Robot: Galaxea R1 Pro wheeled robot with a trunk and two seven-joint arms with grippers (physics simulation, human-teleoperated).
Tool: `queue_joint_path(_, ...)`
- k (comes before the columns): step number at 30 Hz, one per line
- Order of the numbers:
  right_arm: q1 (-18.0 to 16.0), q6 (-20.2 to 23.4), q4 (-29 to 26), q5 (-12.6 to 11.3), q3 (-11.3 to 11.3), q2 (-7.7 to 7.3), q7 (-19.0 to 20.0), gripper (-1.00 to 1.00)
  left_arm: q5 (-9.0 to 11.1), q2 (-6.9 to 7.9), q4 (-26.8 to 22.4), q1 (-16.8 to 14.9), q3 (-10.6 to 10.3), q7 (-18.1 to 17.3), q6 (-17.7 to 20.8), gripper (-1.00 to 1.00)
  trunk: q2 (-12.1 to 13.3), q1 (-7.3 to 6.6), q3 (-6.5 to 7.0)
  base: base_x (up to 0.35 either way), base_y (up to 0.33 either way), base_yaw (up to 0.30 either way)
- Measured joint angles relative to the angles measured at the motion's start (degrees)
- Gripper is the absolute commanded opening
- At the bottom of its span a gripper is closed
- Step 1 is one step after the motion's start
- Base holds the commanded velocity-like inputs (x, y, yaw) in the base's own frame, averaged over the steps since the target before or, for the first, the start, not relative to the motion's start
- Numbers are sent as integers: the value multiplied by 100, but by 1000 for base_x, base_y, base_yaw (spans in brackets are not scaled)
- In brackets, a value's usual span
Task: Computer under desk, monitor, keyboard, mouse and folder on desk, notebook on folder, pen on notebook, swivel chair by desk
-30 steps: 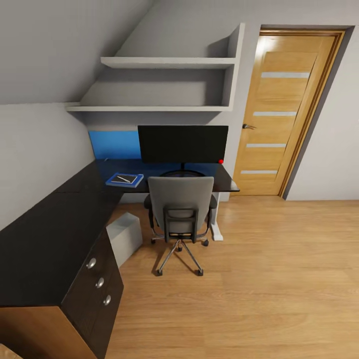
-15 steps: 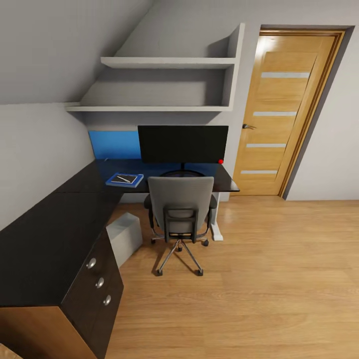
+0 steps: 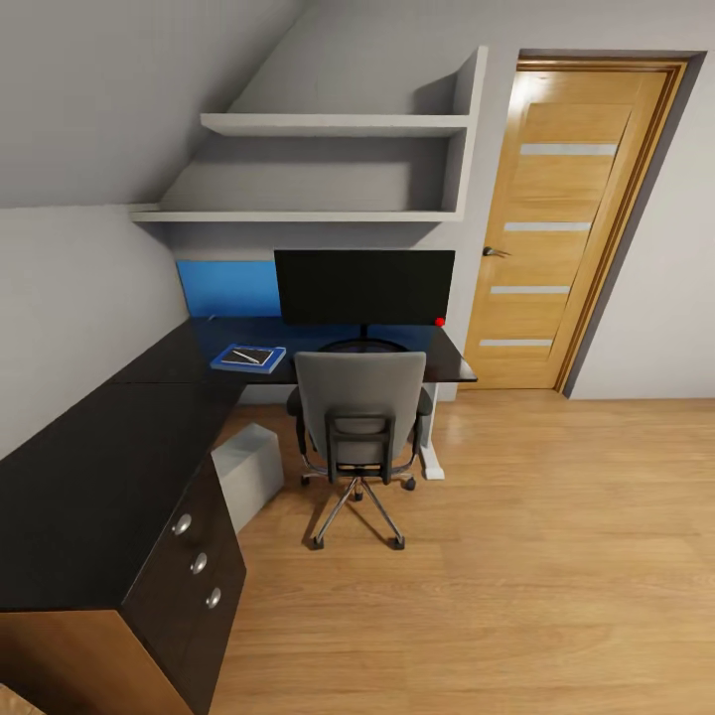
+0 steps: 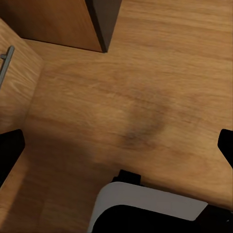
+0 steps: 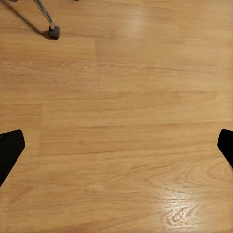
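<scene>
One glossy black L-shaped desk (image 3: 89,477) with grey upholstered swivel chair (image 3: 360,412).
Flat blue folder (image 3: 248,357) lies left of the monitor (image 3: 363,286); left gripper (image 4: 116,145) and right gripper (image 5: 116,141) spread wide over woodgrain floor (image 3: 516,556).

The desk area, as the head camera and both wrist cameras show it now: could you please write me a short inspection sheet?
Surface: glossy black L-shaped desk, long wing bare.
Job's things: monitor upright on the desk; blue folder on the desk beside it, notebook and pen stacked on top; swivel chair tucked in at the desk; computer on the floor under the desk.
Clutter: nothing seen.
Grippers: left gripper and right gripper open, empty, over the wooden floor.
Cables: nothing seen.
Surroundings: wall shelves, wooden door.
</scene>
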Motion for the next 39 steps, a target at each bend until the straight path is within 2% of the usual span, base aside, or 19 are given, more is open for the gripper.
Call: queue_joint_path(39, 0, 0, 0, 0, 0, 0, 0, 100, -12, -28, -11, 0, -8, -34, 0, 100, 0, 0, 0, 0, 0, 0)
